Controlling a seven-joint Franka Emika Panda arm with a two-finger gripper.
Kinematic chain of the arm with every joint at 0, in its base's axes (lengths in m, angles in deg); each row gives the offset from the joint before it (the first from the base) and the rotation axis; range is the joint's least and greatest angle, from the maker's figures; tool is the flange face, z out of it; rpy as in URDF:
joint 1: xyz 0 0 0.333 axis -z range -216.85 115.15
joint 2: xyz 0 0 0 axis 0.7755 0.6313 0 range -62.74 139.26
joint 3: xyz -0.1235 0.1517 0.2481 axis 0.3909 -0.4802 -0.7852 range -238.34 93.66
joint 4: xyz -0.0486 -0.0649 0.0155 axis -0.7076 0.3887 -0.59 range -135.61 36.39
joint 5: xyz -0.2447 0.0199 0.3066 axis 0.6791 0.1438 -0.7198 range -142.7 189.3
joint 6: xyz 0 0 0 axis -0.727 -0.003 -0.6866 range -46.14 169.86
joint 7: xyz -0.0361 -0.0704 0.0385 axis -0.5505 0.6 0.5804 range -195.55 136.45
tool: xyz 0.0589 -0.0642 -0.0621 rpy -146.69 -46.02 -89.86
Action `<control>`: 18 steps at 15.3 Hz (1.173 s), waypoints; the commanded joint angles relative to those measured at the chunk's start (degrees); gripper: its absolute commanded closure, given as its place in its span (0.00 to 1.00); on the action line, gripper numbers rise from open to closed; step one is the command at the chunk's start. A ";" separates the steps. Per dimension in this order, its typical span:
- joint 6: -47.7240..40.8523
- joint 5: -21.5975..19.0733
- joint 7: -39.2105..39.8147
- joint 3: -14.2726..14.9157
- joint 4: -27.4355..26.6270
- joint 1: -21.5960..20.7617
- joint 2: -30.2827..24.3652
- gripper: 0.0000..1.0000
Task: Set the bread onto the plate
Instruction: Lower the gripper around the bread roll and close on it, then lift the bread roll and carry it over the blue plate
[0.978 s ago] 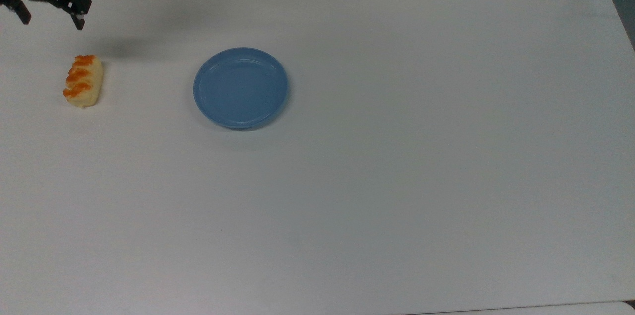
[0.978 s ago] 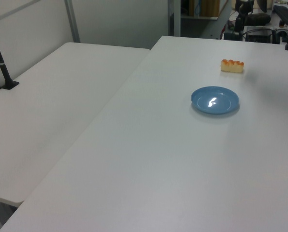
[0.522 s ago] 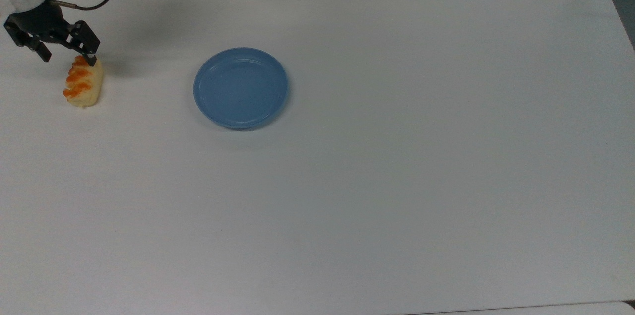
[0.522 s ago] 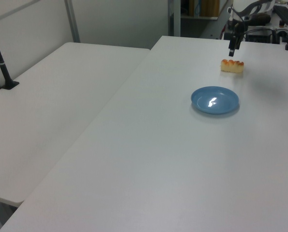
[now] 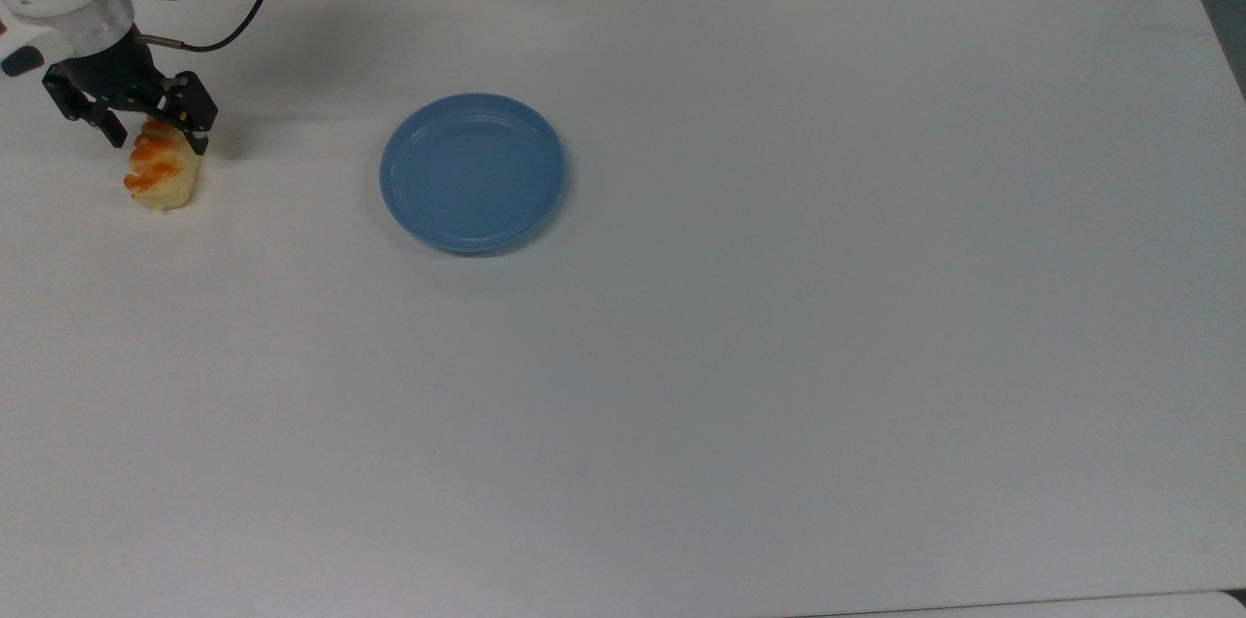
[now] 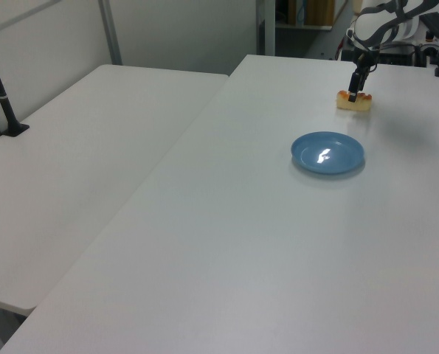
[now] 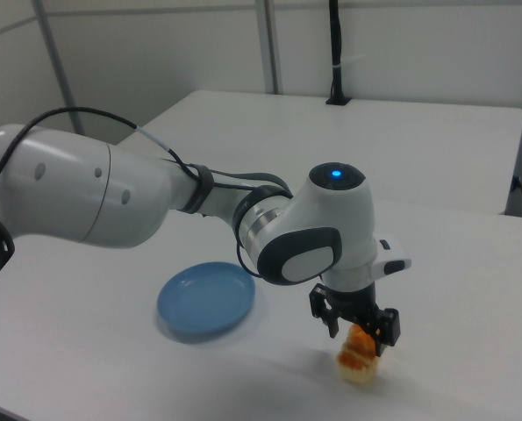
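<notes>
Right now the tool [image 5: 158, 137], fingers spread, straddles about the middle of the bread [image 5: 163, 178] on the table [image 5: 779, 355], left of the plate [image 5: 472, 172]; such a centred grip should not tip the bread.

Two white tables [image 6: 94, 169] stand side by side before pale partition walls [image 6: 182, 29].

Hand [image 5: 156, 133] covers the 12 o'clock end of the bread [image 5: 164, 178] in top view. Arm cut off at top view's upper-left edge. Counter [image 5: 779, 355] cropped at 6 o'clock.
</notes>
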State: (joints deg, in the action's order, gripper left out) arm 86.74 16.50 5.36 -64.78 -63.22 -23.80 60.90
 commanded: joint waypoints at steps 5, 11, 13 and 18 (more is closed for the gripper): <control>0.75 -0.40 1.82 -0.09 -1.07 0.20 -0.66 0.63; -12.15 -1.02 -7.11 -4.21 -0.63 -3.74 -10.75 0.63; -14.53 -1.02 -14.05 -7.19 -0.71 -5.94 -12.96 0.63; -15.86 -0.05 -26.64 -9.85 -2.64 -13.58 -14.90 0.63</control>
State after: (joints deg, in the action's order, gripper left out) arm 71.17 16.32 -16.32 -74.90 -62.76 -33.46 47.46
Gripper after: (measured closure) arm 0.630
